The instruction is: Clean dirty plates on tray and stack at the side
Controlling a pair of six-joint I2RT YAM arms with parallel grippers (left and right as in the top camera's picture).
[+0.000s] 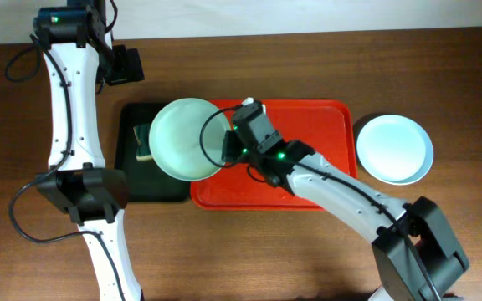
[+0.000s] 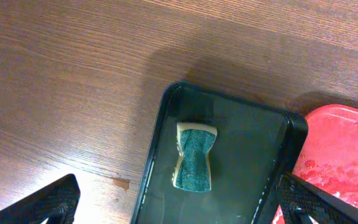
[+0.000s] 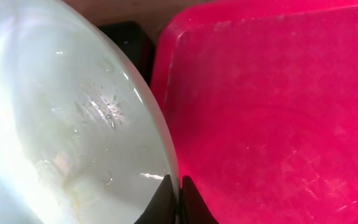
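Note:
My right gripper (image 1: 229, 147) is shut on the right rim of the pale mint green plate (image 1: 184, 138) and holds it tilted over the left edge of the red tray (image 1: 308, 180) and the black tray. In the right wrist view the fingers (image 3: 178, 200) pinch the plate's edge (image 3: 73, 124), which shows faint smears, above the red tray (image 3: 278, 112). A white plate (image 1: 392, 144) lies on a pale blue plate (image 1: 426, 167) on the table right of the tray. My left gripper (image 1: 125, 67) is open and empty (image 2: 179, 208), behind the black tray.
A smaller black tray (image 1: 161, 188) lies left of the red tray and holds a green and yellow sponge (image 1: 143, 144). The left wrist view shows the sponge (image 2: 194, 155) in the black tray (image 2: 247, 143) and a corner of the red tray (image 2: 344, 155).

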